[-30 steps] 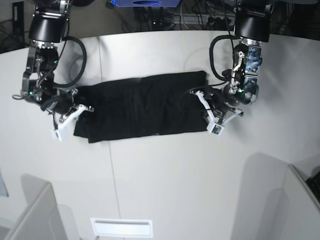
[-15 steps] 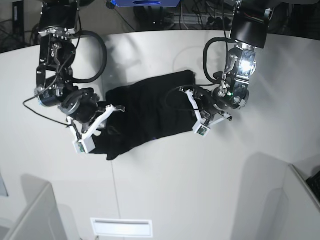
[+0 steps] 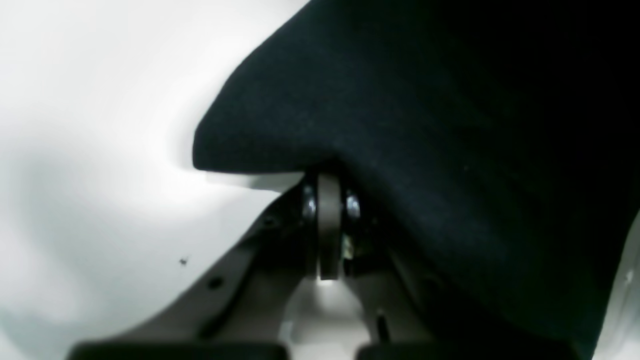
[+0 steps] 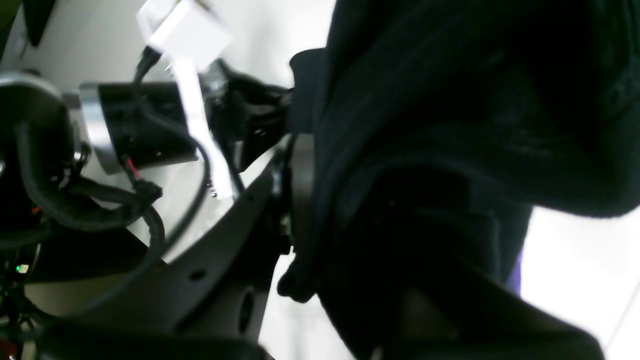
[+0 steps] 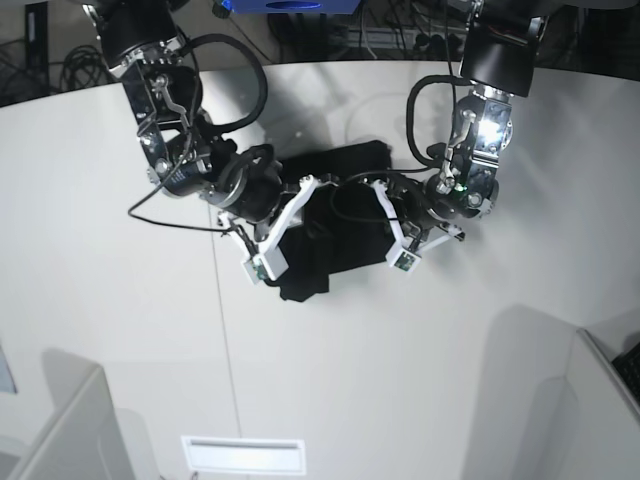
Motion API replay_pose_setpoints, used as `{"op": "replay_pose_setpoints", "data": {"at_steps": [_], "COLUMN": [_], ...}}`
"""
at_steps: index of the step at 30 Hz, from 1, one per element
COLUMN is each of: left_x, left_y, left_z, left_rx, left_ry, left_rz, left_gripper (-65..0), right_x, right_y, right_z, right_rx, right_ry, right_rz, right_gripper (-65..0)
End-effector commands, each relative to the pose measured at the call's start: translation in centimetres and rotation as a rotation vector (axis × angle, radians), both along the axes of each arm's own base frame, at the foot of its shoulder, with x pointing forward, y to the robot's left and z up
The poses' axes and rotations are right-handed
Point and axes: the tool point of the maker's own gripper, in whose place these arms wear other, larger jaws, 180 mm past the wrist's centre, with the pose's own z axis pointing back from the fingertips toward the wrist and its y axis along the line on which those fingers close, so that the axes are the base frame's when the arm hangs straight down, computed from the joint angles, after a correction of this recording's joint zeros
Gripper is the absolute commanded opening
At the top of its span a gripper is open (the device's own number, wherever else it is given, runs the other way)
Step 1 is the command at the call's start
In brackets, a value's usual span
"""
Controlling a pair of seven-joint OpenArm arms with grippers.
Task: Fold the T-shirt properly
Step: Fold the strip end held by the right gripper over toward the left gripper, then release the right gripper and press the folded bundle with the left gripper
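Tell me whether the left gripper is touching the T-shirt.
Touching. In the left wrist view the left gripper has its jaws shut on the edge of the black T-shirt, the cloth draping straight off them with no gap.

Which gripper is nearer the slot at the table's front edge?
Right. The right gripper is beyond the slot, slightly to its right in the base view; the left gripper is farther to that side.

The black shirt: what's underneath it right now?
Under the T-shirt only the white table shows around its edges. Both gripper tips are buried in cloth; anything beneath the folds is hidden.
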Motion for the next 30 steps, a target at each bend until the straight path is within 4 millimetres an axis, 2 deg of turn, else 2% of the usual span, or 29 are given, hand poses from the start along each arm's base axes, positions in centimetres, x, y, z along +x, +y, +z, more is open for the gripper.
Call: {"op": "replay_pose_setpoints", "data": {"at_steps": [1,6,10,15,18,22,23,25,27,28,30], "left_x": [-0.3,-0.3,-0.3,-0.3,0.0,1.1,0.9,0.4,-0.1,-0.7,-1.8], "left_y": [0.5,0.6,0.7,0.7,2.1,4.5,5.2,7.4,8.8,9.9,12.8], "left_z": [-0.2,-0.2,-0.2,-0.2,-0.1,1.2,1.5,2.3,3.0,3.0,3.3], "left_rx": [0.029,0.030,0.031,0.030,0.027,0.021,0.019,0.051,0.073,0.088,0.112], "left_ry": [0.024,0.024,0.022,0.024,0.024,-0.013,-0.022,-0.025,-0.024,-0.009,0.010], "left_rz": [-0.007,-0.006,-0.006,-0.004,0.044,0.125,0.145,0.162,0.143,0.146,0.177], "left_gripper": [-65.0,-65.0,-65.0,-65.0,-65.0,-65.0,-65.0,-65.0,-65.0,-65.0,-65.0], "right_x": [0.8,0.8,0.5,1.1,1.0,1.0,1.0,1.1,1.2,1.1,1.3], "right_y": [0.9,3.1,4.7,4.6,4.3,4.1,4.0,3.9,3.7,3.6,3.6], "right_z": [1.1,-1.0,-1.8,-4.8,-6.0,-6.3,-6.3,-6.3,-6.1,-5.8,-4.0], "right_rx": [0.030,0.029,0.016,-0.027,-0.049,-0.047,-0.046,-0.047,-0.046,-0.040,-0.012], "right_ry": [-0.043,0.010,0.032,0.108,0.143,0.155,0.156,0.171,0.174,0.175,0.138], "right_rz": [0.005,0.036,0.078,0.065,0.062,0.052,0.049,0.019,-0.013,-0.031,-0.064], "right_gripper": [-65.0,-65.0,-65.0,-65.0,-65.0,-65.0,-62.6,-43.2,-29.0,-26.1,-26.9]}}
